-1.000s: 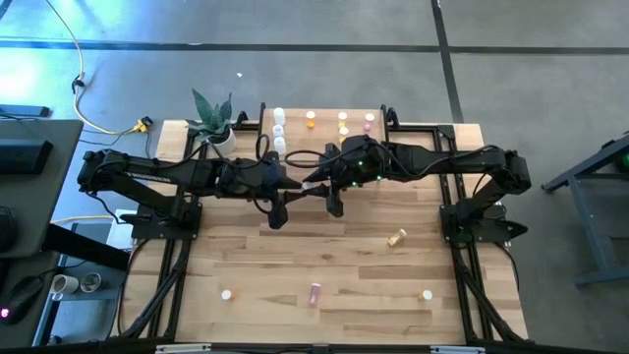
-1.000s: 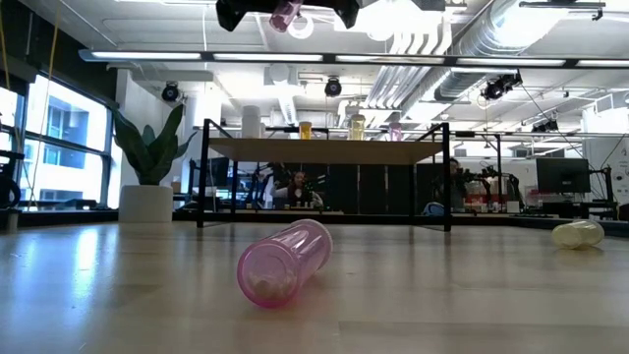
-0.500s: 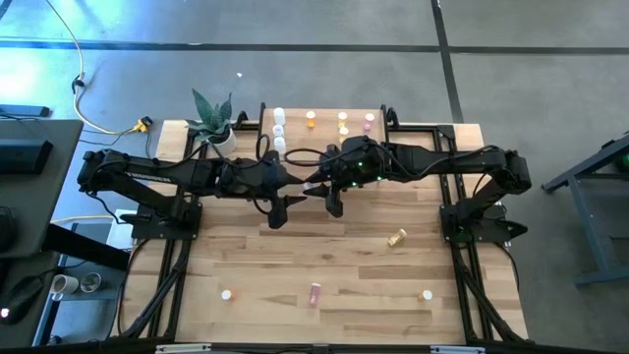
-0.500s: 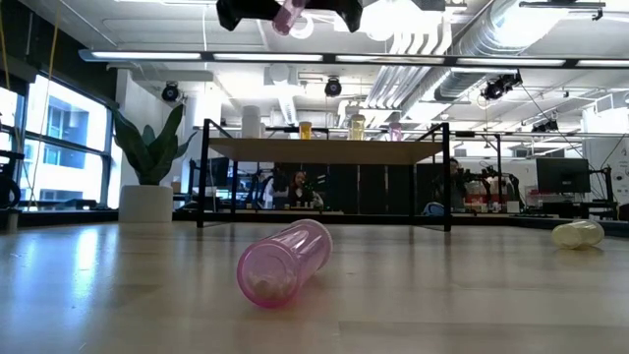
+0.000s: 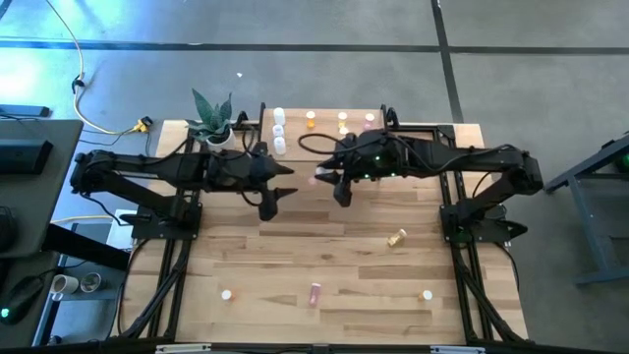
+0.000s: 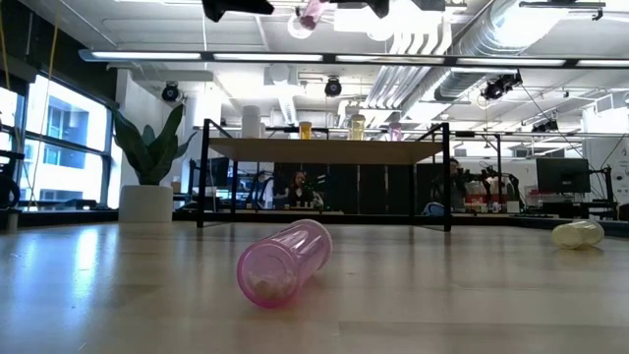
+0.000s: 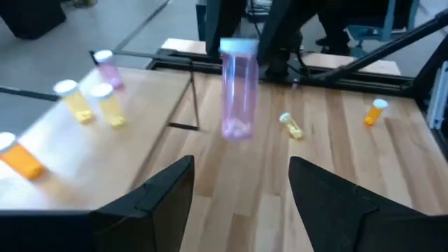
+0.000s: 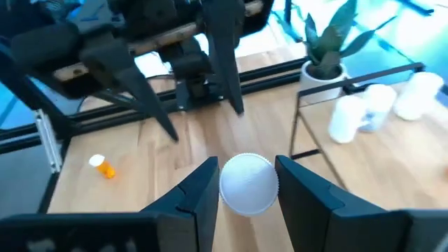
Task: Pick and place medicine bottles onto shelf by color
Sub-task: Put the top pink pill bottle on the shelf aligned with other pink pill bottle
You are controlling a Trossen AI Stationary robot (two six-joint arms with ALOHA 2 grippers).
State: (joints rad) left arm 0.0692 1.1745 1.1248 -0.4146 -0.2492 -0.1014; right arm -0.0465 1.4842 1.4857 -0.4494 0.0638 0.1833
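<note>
I count three white bottles [image 5: 279, 131] and four coloured ones [image 5: 342, 123] on one shelf [image 5: 324, 135], four bottles [image 5: 396, 238] on the table [image 5: 246, 251], one plant [image 5: 212, 118].

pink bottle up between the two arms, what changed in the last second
A handover finished. The left gripper opened, let go of the pink bottle and drew back toward its own side. The right gripper kept its grip on the bottle's white cap and carried it slightly toward the right side and the shelf. The bottles already on the shelf and those lying on the table stayed put.
</note>
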